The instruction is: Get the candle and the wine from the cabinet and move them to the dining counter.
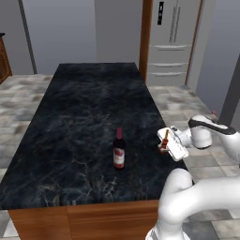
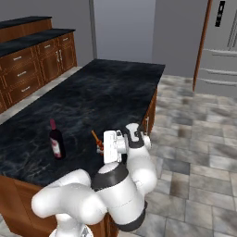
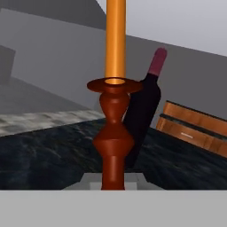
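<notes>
Gripper [image 1: 163, 146] closed on the candle [image 1: 165, 142], gripping its dark red holder near the base, taper tilted, held over the right edge of the dining counter [image 1: 84, 108]. The wine [image 1: 119, 150] stands upright on the marble top, left of the candle, apart from it.

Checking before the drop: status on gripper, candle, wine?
Gripper shut on candle above dining counter edge. Wine upright on the counter, apart from candle. Nothing in the way.
</notes>
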Available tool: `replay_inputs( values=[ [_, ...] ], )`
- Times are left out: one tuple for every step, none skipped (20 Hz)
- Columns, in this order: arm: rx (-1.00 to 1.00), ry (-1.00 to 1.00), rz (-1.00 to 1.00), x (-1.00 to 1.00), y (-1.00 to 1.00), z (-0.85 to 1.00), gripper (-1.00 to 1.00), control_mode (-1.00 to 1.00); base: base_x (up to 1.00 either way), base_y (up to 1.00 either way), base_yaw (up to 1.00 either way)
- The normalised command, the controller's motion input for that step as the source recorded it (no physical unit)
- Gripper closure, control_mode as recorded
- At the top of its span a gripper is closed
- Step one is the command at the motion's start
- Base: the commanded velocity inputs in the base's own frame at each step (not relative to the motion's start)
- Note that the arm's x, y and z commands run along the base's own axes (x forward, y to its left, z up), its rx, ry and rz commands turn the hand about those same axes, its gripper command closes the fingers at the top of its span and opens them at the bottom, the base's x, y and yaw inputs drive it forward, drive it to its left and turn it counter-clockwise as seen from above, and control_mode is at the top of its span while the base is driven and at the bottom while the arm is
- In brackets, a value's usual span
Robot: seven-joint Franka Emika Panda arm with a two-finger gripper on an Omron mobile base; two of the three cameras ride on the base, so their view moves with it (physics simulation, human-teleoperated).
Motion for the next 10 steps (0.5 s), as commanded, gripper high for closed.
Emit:
replay_inputs(
  values=[
    [0.00, 0.02, 0.01, 0.25, 0.16, -0.20, 1.00, -1.00, 0.00, 0.00, 0.00],
    [0.00, 0.03, 0.01, 0.25, 0.16, -0.19, 1.00, -1.00, 0.00, 0.00, 0.00],
    [0.00, 0.02, 0.01, 0.25, 0.15, -0.20, 1.00, -1.00, 0.00, 0.00, 0.00],
    [0.00, 0.02, 0.01, 0.25, 0.14, -0.19, 1.00, -1.00, 0.00, 0.00, 0.00],
    [0.00, 0.02, 0.01, 0.25, 0.13, -0.19, 1.00, -1.00, 0.00, 0.00, 0.00],
    [0.00, 0.03, 0.01, 0.26, 0.12, -0.19, 1.00, -1.00, 0.00, 0.00, 0.00],
    [0.00, 0.03, 0.01, 0.26, 0.13, -0.20, 1.00, -1.00, 0.00, 0.00, 0.00],
    [0.00, 0.02, 0.01, 0.25, 0.14, -0.20, 1.00, -1.00, 0.00, 0.00, 0.00],
    [0.00, 0.03, 0.01, 0.25, 0.14, -0.19, 1.00, -1.00, 0.00, 0.00, 0.00],
    [0.00, 0.03, 0.01, 0.25, 0.16, -0.19, 1.00, -1.00, 0.00, 0.00, 0.00]
  ],
)
